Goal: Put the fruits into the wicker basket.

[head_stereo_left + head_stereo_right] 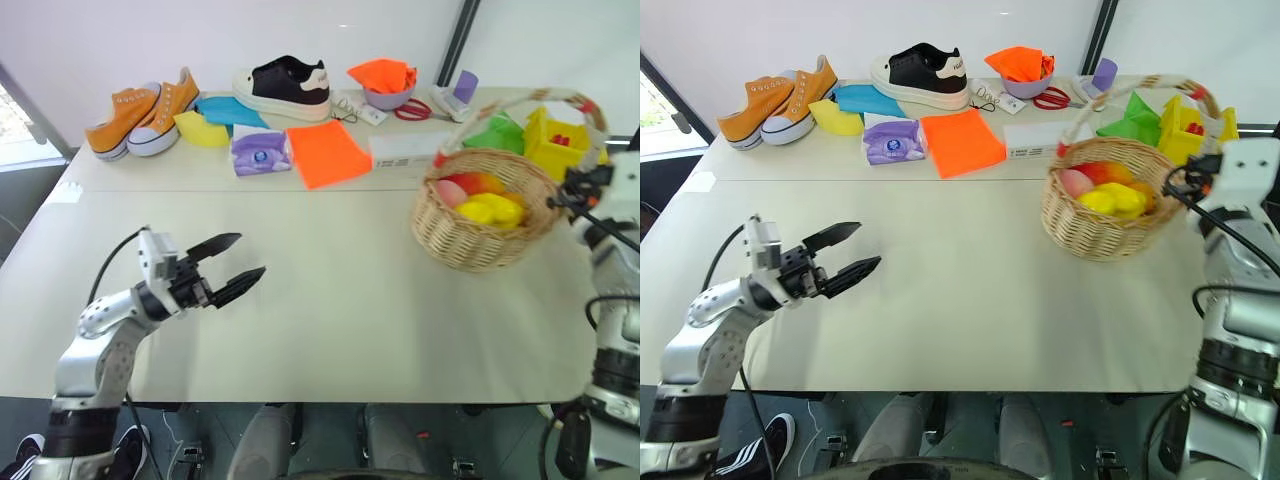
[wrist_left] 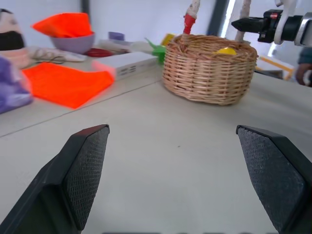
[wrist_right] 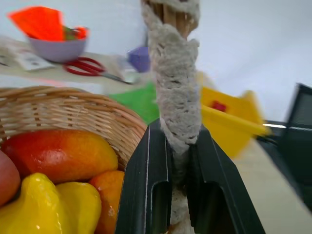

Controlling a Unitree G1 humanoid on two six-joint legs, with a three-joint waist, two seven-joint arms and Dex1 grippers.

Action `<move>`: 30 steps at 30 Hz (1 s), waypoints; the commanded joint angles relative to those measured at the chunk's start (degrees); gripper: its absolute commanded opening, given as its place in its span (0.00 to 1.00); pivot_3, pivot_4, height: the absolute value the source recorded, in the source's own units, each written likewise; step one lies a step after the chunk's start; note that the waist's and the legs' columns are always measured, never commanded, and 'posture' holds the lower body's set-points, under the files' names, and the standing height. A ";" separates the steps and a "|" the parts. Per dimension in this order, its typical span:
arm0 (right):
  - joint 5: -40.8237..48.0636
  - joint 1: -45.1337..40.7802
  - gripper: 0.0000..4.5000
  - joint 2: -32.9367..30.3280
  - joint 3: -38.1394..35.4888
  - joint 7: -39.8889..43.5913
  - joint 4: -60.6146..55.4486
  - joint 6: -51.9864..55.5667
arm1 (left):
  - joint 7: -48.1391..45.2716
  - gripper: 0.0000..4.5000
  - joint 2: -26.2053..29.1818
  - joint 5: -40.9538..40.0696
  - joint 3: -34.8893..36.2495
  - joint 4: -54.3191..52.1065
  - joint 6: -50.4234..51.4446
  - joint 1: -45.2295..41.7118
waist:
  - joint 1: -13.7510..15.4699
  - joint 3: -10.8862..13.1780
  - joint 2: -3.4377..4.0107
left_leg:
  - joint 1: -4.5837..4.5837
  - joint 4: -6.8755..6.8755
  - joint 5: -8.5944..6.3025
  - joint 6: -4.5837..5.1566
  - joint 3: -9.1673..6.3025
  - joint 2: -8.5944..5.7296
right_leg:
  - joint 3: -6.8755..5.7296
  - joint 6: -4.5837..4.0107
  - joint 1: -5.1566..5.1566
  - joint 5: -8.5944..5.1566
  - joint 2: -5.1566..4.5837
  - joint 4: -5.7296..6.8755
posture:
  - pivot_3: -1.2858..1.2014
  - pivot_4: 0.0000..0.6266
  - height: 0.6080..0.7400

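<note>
Pale surface (image 1: pixel 330 300) ahead: fruits (image 1: pixel 480 198) all sit inside the wicker basket (image 1: pixel 485 225), none loose near it, so I judge loading done. My right gripper (image 3: pixel 176 195) clamps its handle; left gripper (image 1: pixel 228 268) gapes wide, well apart from the basket.

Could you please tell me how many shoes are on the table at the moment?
3: two orange canvas sneakers side by side at the far left corner, and one black-and-white sneaker along the far edge beside them.

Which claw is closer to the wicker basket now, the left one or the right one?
Right. The right claw is shut on the wicker basket handle. The left claw hangs open over bare table, far across from it.
</note>
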 commanded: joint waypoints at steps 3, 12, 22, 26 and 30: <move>-2.43 2.88 0.01 -2.89 -6.23 -3.95 2.30 -4.54 | -2.95 1.00 -0.42 1.08 -1.44 3.57 -1.39 -4.39 | 0.17 0.00 0.00 | 0.04 0.12 0.00 0.01 -0.01 -0.02 | -0.02 -0.01 0.12 -0.01 -0.02 -0.02 | 0.52 0.24 1.00; 1.40 3.84 0.61 -0.41 -6.74 -4.50 -0.01 -2.77 | -4.21 1.00 -1.88 2.41 -2.08 5.39 -1.91 -5.45 | 0.13 0.01 0.02 | 0.03 0.15 -0.01 0.04 -0.04 -0.04 | -0.02 0.00 0.11 -0.01 -0.03 0.00 | 0.52 0.24 1.00; 3.07 7.19 0.99 9.96 -9.23 -15.34 -15.20 -1.53 | -3.96 1.00 -3.51 3.54 -2.69 6.89 -2.51 -5.56 | 0.16 0.01 0.02 | 0.02 0.15 -0.01 0.03 -0.06 -0.02 | -0.02 0.01 0.08 0.00 -0.01 0.04 | 0.52 0.24 1.00; 6.60 12.44 0.99 18.23 -5.64 -16.48 -28.58 -1.17 | -3.07 1.00 -3.50 4.62 -2.16 8.40 -3.86 -6.34 | 0.10 0.00 0.03 | 0.02 0.11 -0.01 0.03 -0.11 0.02 | -0.03 0.02 0.04 0.00 0.02 0.06 | 0.52 0.24 1.00; 6.74 19.74 0.99 19.77 9.14 -6.64 -34.96 -2.64 | 2.29 1.00 -2.65 8.53 -0.60 11.15 -5.55 -7.32 | -0.12 0.00 0.03 | 0.03 0.10 -0.01 0.02 -0.10 0.01 | -0.01 0.02 0.02 0.00 0.02 0.09 | 0.52 0.24 1.00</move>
